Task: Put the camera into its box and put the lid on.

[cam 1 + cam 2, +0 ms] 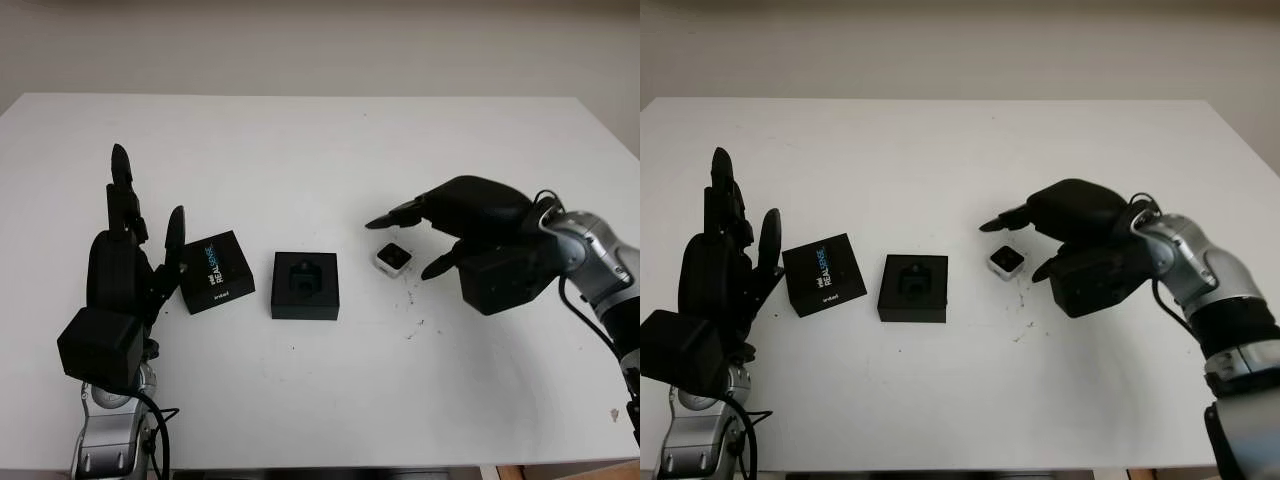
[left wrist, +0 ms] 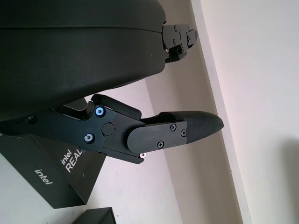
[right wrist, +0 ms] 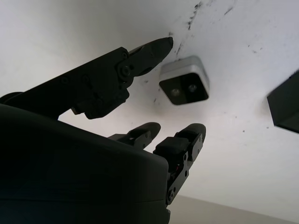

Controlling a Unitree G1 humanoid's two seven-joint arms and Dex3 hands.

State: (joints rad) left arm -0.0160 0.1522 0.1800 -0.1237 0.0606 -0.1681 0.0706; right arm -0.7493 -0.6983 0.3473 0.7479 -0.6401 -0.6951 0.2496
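the camera (image 1: 394,258) lies on the white counter (image 1: 320,150) right of the open box (image 1: 305,285). the right robot hand (image 1: 425,240) hovers over it, open, holding nothing. the left robot hand (image 1: 135,260) is open beside the lid (image 1: 216,271).

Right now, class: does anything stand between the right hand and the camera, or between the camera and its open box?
Nothing visible does. The right hand is open around the camera, not touching it. Bare table separates the camera from the open box.
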